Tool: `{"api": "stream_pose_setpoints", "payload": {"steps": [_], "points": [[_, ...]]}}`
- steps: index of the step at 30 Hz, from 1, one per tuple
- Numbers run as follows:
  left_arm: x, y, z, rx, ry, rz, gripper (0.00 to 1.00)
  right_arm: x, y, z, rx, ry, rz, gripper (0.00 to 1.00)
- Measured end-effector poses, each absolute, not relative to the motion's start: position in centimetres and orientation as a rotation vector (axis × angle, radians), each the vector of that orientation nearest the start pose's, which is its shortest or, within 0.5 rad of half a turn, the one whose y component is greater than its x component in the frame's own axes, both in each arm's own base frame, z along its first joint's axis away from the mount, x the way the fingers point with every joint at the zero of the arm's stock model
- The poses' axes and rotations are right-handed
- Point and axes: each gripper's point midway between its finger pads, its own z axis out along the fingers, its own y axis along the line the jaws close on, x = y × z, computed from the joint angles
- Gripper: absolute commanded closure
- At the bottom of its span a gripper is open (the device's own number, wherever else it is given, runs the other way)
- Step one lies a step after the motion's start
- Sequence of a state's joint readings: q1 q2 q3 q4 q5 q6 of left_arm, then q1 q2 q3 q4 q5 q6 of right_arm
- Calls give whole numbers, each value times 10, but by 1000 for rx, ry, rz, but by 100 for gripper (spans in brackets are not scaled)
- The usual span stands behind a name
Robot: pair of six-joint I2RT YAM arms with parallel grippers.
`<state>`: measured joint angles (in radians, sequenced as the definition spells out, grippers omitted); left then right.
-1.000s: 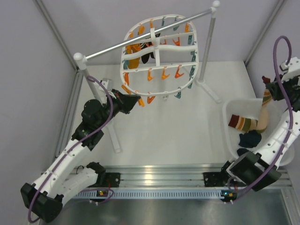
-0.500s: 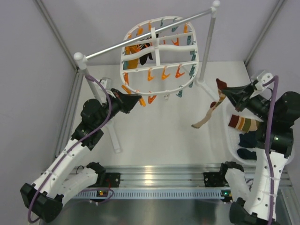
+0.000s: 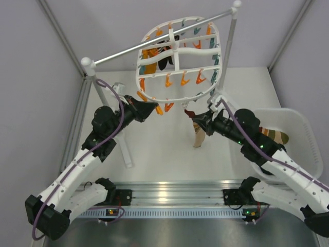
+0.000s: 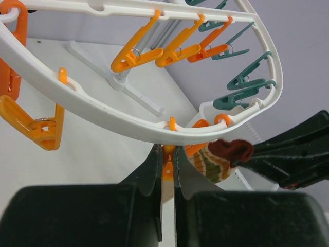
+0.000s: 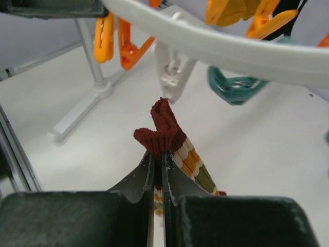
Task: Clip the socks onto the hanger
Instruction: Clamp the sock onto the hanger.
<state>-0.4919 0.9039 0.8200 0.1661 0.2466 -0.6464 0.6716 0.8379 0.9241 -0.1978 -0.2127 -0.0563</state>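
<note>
The white oval hanger hangs from the rail with orange and teal pegs. My left gripper is shut on an orange peg under the hanger's lower rim. My right gripper is shut on the dark red cuff of a striped sock, which hangs down from it. The cuff sits just below a white peg on the hanger rim, not touching it. The left wrist view shows the cuff right beside the held peg. Dark and mustard socks hang clipped at the hanger's far left.
A grey metal rail on white posts carries the hanger. A white bin at the right holds another striped sock. The left post's foot runs along the table by my left arm.
My right arm swung left from the bin, carrying the striped sock to just under the hanger's lower rim. The hanger shifted slightly right. My left gripper stayed on its peg.
</note>
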Motion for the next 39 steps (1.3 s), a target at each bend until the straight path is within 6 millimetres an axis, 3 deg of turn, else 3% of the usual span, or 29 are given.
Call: {"api": "stream_pose_setpoints", "payload": {"steps": [4, 8, 12, 22, 39], "points": [[275, -225, 345, 78, 1597, -1105, 100, 223, 248, 295, -778, 1577, 595, 100], [275, -226, 346, 67, 1600, -1121, 100, 222, 266, 281, -787, 1586, 544, 100], [275, -226, 346, 61, 1602, -1127, 100, 227, 286, 279, -773, 1558, 493, 100], [276, -228, 344, 38, 1616, -1150, 100, 234, 312, 273, -742, 1537, 440, 100], [274, -231, 344, 42, 1623, -1173, 100, 246, 338, 282, -737, 1501, 452, 100]]}}
